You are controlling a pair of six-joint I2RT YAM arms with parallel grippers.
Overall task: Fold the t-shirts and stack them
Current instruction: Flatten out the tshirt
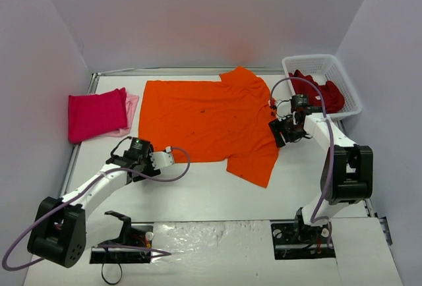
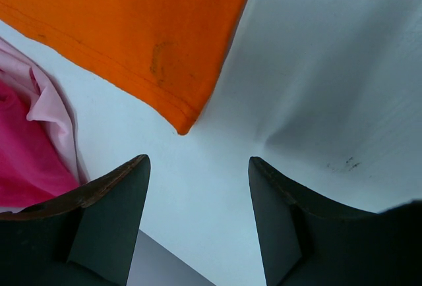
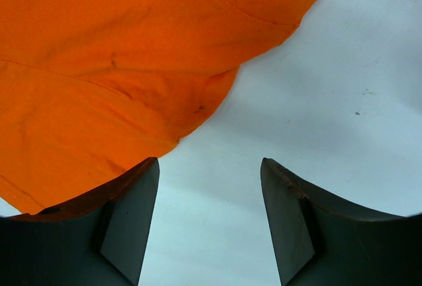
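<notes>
The bright orange cloth t-shirt point(image 1: 204, 121) lies spread flat on the white table point(image 1: 198, 194), collar toward the right arm's side and hem toward the left arm's. It is likely light and limp; it should drape and crease rather than hold a shape, slide easily on the smooth top, and trail behind if lifted by a single point. Pinching edges and corners will probably control it better than grabbing its middle. The left gripper point(image 2: 198, 161) hangs just off the orange shirt's near hem corner, its dark fingers point(image 2: 109, 220) spread moderately with nothing between them. That stitched, doubled corner looks like the firmest thing to pinch on this side. The right gripper point(image 3: 210, 162) sits at the orange shirt's near sleeve, jaws likewise apart and empty. One finger overlaps the cloth in the wrist view, though I cannot tell whether it touches. The sleeve hem or the shoulder seam beside it would suit a matching hold, so both ends lift together and the fold stays square. Beyond the orange shirt's hem, a folded magenta-pink cloth t-shirt point(image 1: 95, 114) rests on a pale pink cloth t-shirt point(image 1: 132, 105). Past its collar, dark red cloth t-shirts point(image 1: 320, 91) are heaped in a white plastic lattice basket point(image 1: 349, 85).
</notes>
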